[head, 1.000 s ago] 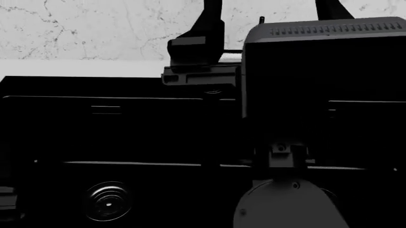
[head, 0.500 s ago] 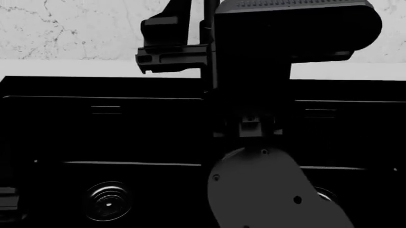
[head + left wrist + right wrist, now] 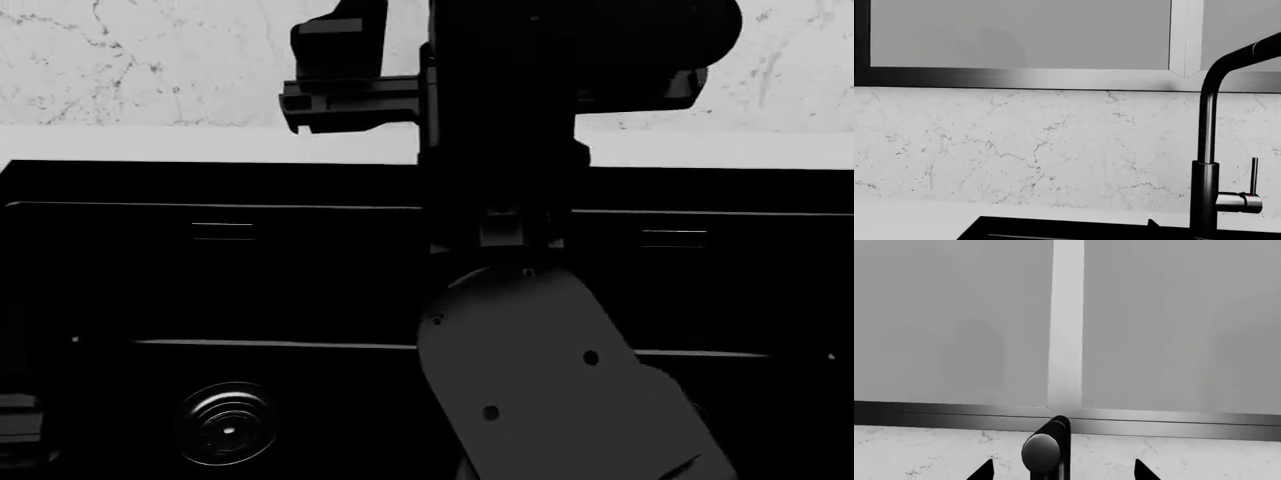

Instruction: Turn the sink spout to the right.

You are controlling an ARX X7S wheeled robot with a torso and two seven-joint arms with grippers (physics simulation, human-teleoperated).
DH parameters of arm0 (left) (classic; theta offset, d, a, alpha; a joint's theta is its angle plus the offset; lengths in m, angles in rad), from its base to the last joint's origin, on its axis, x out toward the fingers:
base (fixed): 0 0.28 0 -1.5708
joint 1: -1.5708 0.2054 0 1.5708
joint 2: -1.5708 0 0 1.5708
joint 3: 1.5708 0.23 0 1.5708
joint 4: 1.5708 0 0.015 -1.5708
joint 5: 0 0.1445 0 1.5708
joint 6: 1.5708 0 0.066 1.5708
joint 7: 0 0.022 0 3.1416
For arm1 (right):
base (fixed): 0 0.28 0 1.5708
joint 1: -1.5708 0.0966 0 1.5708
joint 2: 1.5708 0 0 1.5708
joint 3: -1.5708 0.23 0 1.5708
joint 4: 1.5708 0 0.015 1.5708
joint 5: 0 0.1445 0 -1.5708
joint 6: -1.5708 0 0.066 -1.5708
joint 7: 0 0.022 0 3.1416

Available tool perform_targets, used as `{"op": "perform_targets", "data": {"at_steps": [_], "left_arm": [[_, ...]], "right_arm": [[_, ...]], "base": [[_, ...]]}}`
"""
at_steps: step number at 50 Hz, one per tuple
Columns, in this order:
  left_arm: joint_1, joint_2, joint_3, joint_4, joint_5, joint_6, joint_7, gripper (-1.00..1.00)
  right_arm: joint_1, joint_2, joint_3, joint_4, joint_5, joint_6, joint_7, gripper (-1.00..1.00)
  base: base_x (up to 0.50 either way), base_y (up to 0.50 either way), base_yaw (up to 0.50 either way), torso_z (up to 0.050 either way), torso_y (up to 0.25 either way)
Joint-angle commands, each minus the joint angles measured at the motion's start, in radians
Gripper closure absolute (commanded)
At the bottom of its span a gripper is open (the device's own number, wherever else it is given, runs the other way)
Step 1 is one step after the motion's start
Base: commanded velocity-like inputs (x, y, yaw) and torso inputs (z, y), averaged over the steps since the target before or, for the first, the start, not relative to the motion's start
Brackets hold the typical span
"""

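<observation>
Fingertips (image 3: 984, 471) of the right gripper (image 3: 1062, 471) show as two dark points at the edge of the right wrist view, spread apart, with the rounded end of the spout (image 3: 1046, 452) between them and touching neither that I can see. From the head view the right arm (image 3: 561, 390) rises up the middle, a pale grey link low down and a bulky black block above it that covers the spout almost wholly, so only the wrist views show the spout plainly. In the left wrist view the spout (image 3: 1205, 165) stands upright at the back rim of the sink (image 3: 1054, 230), its thin upper tube bending over near the top and running out of frame; a short steel stub (image 3: 1237, 202) juts from its thicker lower body, and a thin lever (image 3: 1254, 175) stands upright on the stub. A dark fingertip of the left gripper shows at the bottom edge of the left wrist view. The sink (image 3: 200, 270) fills the head view as a wide black basin, with a ringed drain (image 3: 227, 425) near its front left corner. Behind it runs a pale counter strip (image 3: 134, 142), then a white veined marble backsplash (image 3: 1021, 145), and above that a dark window frame (image 3: 1021, 77) with a light upright bar (image 3: 1067, 325) dividing the grey panes.
</observation>
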Motion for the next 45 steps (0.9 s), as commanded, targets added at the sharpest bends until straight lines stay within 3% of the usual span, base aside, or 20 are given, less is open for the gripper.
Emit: {"op": "perform_targets", "data": {"at_steps": [1,45], "left_arm": [[0.002,-0.003,0.002,0.000,-0.002,0.005,-0.001,-1.00],[0.000,-0.015,0.015,-0.009,0.001,0.014,-0.011,-1.00]], "right_arm": [[0.029,-0.016,0.010,0.056,0.022,0.012,0.015,-1.00],[0.113,-0.045,-0.019,0.300,0.080,-0.128,-0.003,-1.00]], "base": [[0.00,0.00,0.00,0.000,0.000],[0.00,0.00,0.00,0.000,0.000]]}}
